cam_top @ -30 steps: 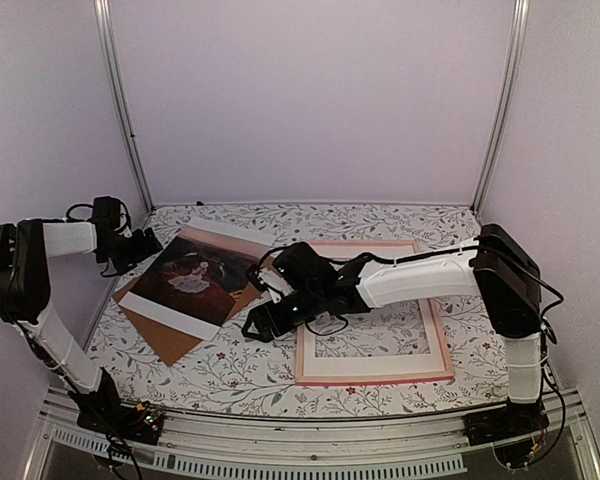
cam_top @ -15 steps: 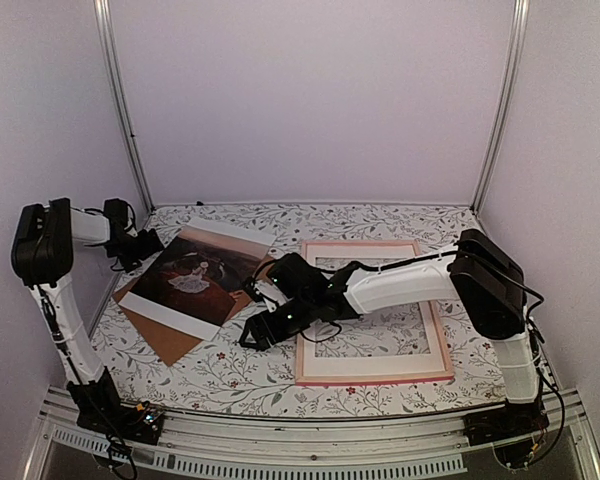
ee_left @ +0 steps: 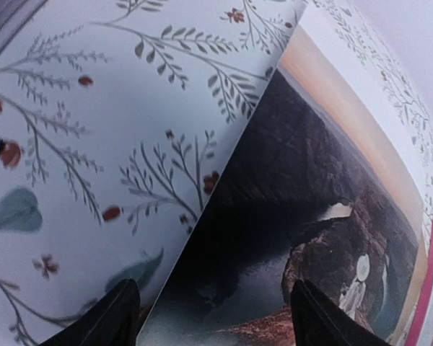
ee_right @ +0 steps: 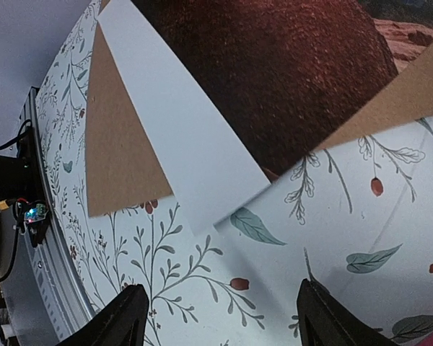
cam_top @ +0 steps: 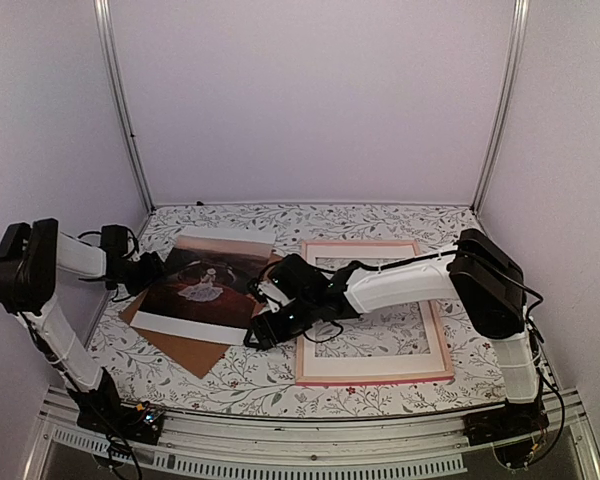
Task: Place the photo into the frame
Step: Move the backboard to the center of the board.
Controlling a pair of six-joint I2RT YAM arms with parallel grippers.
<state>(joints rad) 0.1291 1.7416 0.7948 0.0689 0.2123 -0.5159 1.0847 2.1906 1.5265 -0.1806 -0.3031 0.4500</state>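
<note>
Photo [cam_top: 205, 288] lies flat on a brown backing board [cam_top: 185, 350], on the flowered tablecloth [cam_top: 240, 385], just left of the pink frame [cam_top: 442, 330] and outside it. A white mat [cam_top: 370, 368] sits inside the frame.

The left arm rises from its base to an elbow at the far left. Its forearm then reaches rightward, low over the table, to the photo's left edge. The left gripper [cam_top: 148, 272] has its fingers [ee_left: 119, 317] spread wide, with the photo's edge running between them. They are not clamped on anything.

The right arm folds at a high elbow on the right. Its long white forearm stretches leftward across the frame. The right gripper [cam_top: 258, 333] points down at the cloth beside the photo's near right corner. Its fingers [ee_right: 126, 317] are also wide apart and hold nothing.
</note>
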